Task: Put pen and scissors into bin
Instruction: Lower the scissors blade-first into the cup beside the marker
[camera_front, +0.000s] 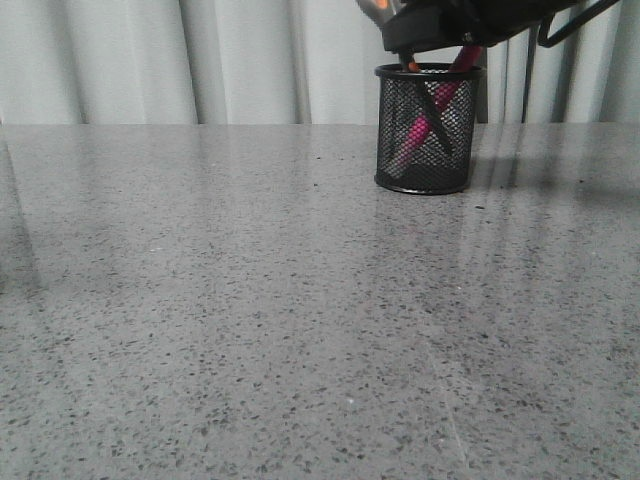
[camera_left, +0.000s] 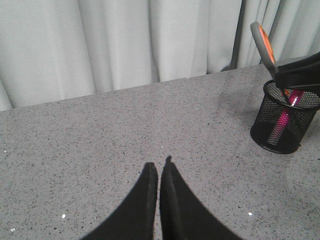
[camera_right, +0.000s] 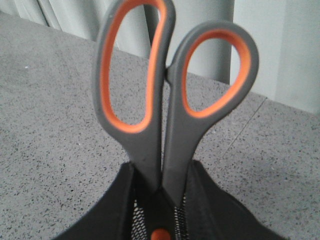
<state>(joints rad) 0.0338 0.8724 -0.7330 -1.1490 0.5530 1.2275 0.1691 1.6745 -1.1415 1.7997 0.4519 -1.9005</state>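
The black mesh bin (camera_front: 425, 150) stands at the back right of the table. The pink pen (camera_front: 418, 130) leans inside it. The scissors (camera_right: 165, 100) stand blades-down in the bin, their dark blades (camera_front: 436, 105) showing through the mesh and their grey and orange handles sticking up. My right gripper (camera_right: 161, 175) is just above the bin's rim, shut on the scissors' handle shanks above the orange pivot dot (camera_right: 160, 235). My left gripper (camera_left: 159, 167) is shut and empty over bare table, left of the bin (camera_left: 280, 125); the pen (camera_left: 283, 119) and a scissors handle (camera_left: 263, 42) show there too.
The grey speckled table (camera_front: 250, 300) runs back to pale curtains (camera_front: 150, 60). The right arm (camera_front: 470, 25) hangs over the bin at the top of the front view.
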